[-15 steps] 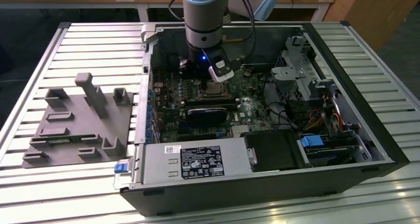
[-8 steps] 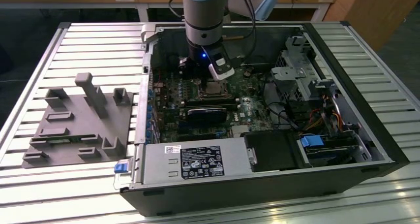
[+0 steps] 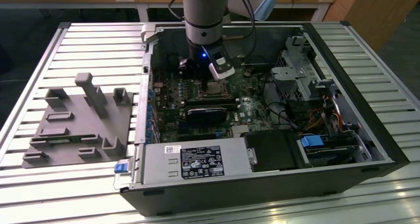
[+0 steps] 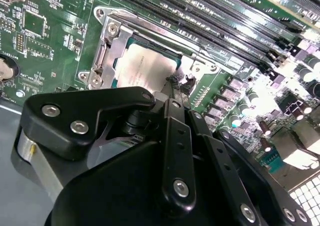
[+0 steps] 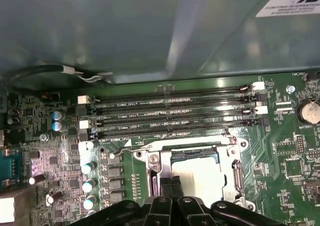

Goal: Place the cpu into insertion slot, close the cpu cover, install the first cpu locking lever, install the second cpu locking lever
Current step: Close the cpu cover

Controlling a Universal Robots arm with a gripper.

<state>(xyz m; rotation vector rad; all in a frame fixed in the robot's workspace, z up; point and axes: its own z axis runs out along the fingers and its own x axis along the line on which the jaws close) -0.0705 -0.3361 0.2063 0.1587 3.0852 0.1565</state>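
The cpu (image 4: 147, 69) lies seated just beside the claw (image 4: 176, 85).

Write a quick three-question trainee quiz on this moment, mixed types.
1. True or false: the cpu lies inside the cover, its metal top showing through the cut-out.
2. The gripper is nearest to: A the cover, B the power supply, C the drive bay.
3. Fill in: the board around the cover is ___ in colour.
Key: 1 true; 2 A; 3 green.
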